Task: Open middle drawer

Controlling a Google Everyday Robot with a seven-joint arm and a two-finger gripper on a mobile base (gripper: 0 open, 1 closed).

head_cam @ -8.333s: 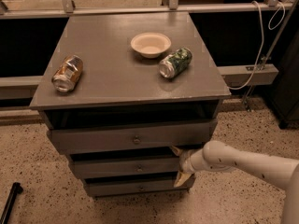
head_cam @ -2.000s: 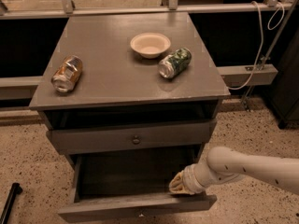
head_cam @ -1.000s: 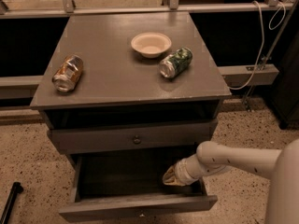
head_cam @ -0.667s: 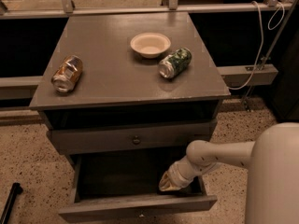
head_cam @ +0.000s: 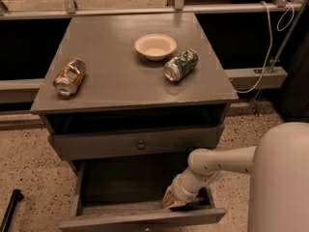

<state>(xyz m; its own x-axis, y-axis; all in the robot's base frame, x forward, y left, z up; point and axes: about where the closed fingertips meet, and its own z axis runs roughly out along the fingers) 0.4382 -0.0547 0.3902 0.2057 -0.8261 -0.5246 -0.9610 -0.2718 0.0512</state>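
The grey cabinet's middle drawer [head_cam: 120, 220] is pulled well out, with its dark box open to view and its plain front at the bottom edge of the frame. My gripper [head_cam: 173, 200] reaches down into the drawer's right front corner, just behind the drawer front. My white arm [head_cam: 227, 161] comes in from the right.
The top drawer [head_cam: 96, 144] above is shut and has a small knob. On the cabinet top lie a white bowl [head_cam: 155, 46], a green can [head_cam: 181, 65] and a brown can [head_cam: 70, 76], both cans on their sides. A black bar [head_cam: 9, 209] lies on the floor at left. A white cable [head_cam: 270, 42] hangs at right.
The middle drawer, shut at first, now stands open. Over the last second my gripper moved toward the front, pulling the drawer further out, and my arm now fills more of the right side.
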